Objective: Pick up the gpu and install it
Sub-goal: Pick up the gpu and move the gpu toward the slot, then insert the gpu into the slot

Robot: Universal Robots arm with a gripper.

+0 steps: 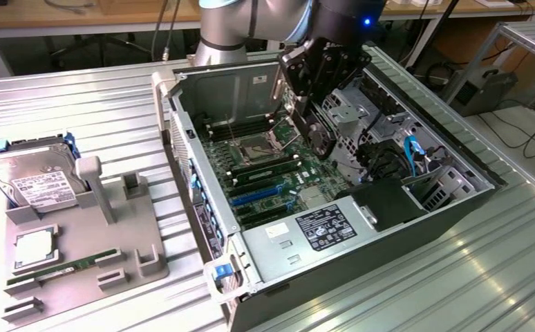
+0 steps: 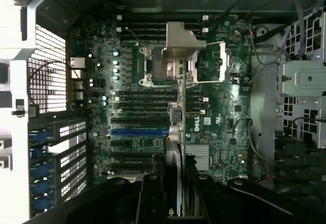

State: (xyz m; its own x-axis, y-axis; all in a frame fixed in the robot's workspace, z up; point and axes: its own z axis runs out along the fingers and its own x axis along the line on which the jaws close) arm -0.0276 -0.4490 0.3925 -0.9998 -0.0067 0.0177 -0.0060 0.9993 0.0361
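Gripper [image 2: 174, 206]: fingers pressed onto the gpu, pinching it | gpu [image 2: 173, 155]: held edge-on inside the open computer case [image 1: 221, 86], above the motherboard [image 2: 224, 107], beside the blue slot [image 2: 137, 131] | hard drive [image 1: 37, 183]: on the tray [image 1: 143, 259], exterior view's left.

An open computer case [image 1: 226, 90] lies on its side on the ribbed metal bench [image 1: 92, 111]. Inside the case, a green motherboard [image 1: 267, 183] covers the floor and carries a processor socket [image 1: 251, 146]. A labelled power supply [image 1: 327, 228] fills one end, and a blue cable [image 1: 413, 153] curls by the drive bays. Beside the case, on the exterior view's left, a grey fixture tray [image 1: 134, 256] holds a white-labelled hard drive [image 1: 32, 183], a square processor chip [image 1: 32, 245] and a narrow green memory stick [image 1: 65, 266].
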